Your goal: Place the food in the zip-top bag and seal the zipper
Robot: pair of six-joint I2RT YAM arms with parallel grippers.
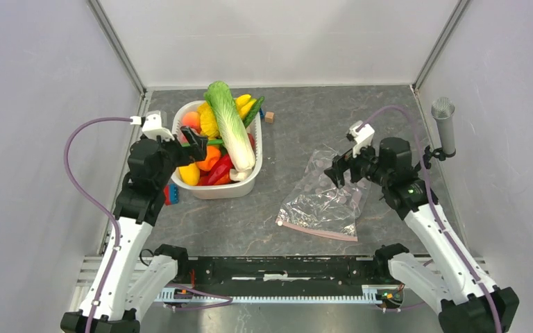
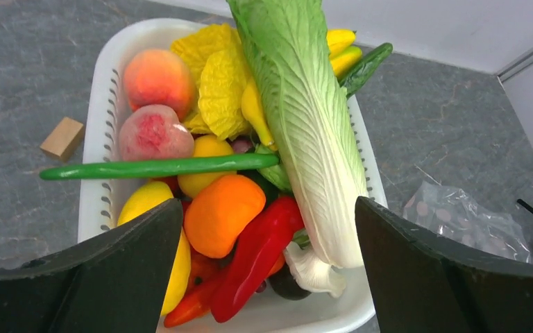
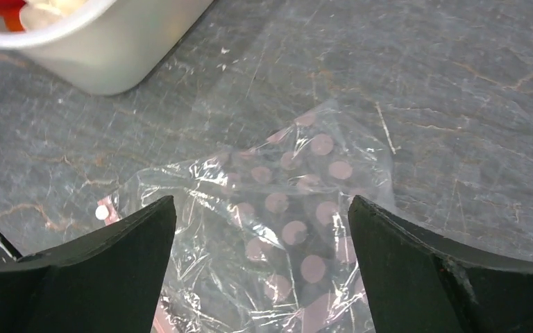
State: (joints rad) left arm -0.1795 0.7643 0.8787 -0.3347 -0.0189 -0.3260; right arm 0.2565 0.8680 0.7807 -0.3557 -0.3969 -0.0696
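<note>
My left gripper hovers over the white tub, jaws wide apart, holding nothing. All the food sits heaped in there, with the napa cabbage on top. So I reckon this is the very first pick. Across to the zip-top bag: it's flat and looks empty, zipper along its near edge. My right gripper hangs spread above it, gripping nothing. Next I need one piece lifted and that mouth held open.

Crinkly zip-top bag beneath end effector
</note>
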